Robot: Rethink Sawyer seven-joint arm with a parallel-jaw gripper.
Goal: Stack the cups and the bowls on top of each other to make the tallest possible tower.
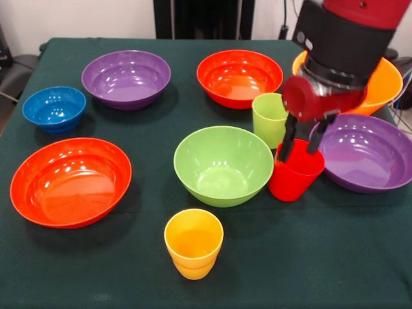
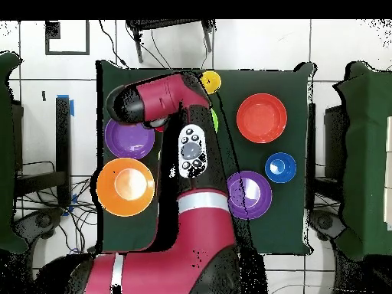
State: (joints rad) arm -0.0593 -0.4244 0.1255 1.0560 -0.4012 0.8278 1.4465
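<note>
Front view: claw (image 1: 301, 138) fingers straddle the glossy, tapered red cup's (image 1: 295, 175) rim, not pinching its wall.

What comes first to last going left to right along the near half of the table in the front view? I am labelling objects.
Large red-orange bowl → yellow cup → light green bowl → red cup, with the gripper at its rim → purple bowl.
</note>
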